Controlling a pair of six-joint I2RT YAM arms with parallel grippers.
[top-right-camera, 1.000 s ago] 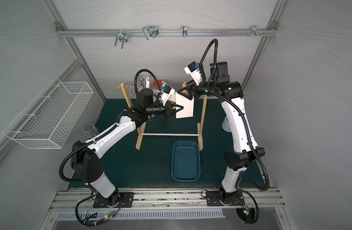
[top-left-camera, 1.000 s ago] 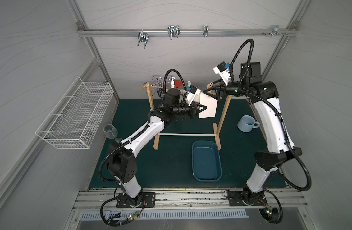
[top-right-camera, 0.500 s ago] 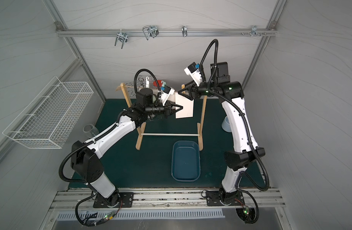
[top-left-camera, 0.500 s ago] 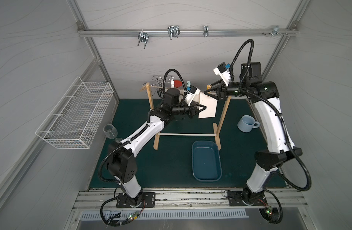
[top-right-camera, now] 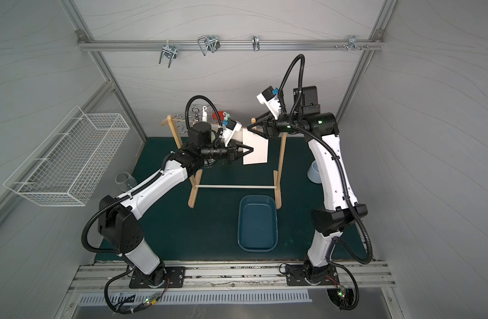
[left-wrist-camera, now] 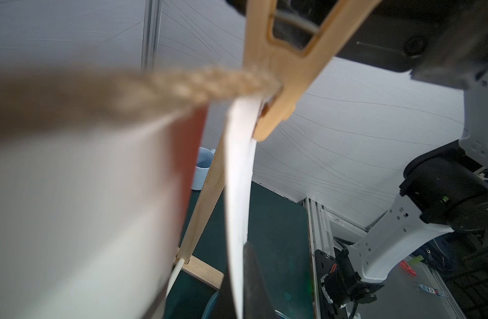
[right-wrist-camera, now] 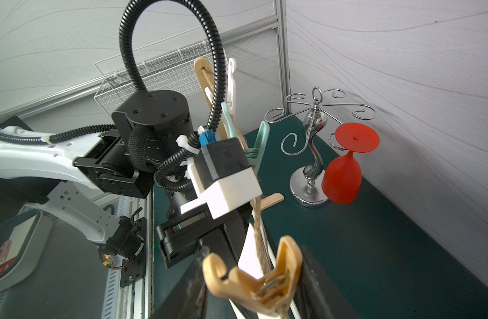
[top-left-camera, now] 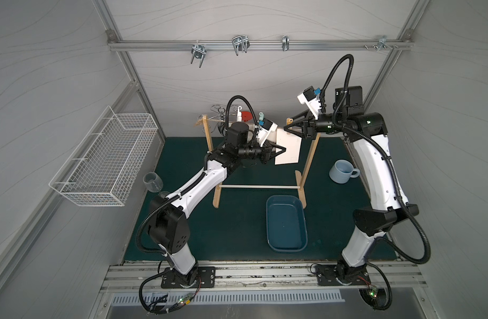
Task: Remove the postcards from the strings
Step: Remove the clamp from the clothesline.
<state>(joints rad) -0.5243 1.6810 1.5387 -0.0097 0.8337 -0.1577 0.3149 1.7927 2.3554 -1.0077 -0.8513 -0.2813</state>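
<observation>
White postcard (top-left-camera: 288, 147) is still pegged to the twine (right-wrist-camera: 258, 234) by the rack's (top-left-camera: 309, 163) upright nearest the right arm, so it's not freed yet. Its left edge is clamped by the left gripper (top-left-camera: 283, 149), and the yellow peg (right-wrist-camera: 253, 279) is pinched by the right gripper (top-left-camera: 287, 128). No writing can be read.

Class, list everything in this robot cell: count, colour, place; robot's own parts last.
rack: one, light wood, centre
string: one, tan, between rack uprights
postcard: one plainly seen, white, string's right end
pegs: three seen, yellow, green, white, on string
tray: one, blue, before rack
mug: one, pale blue, right of rack
stand: one, chrome, behind rack
red glass: one, inverted on stand
clear glass: one, left of rack
basket: one, white wire, left wall
mat: one, dark green, floor
left gripper: black, shut on postcard
right gripper: black, closed on yellow peg
</observation>
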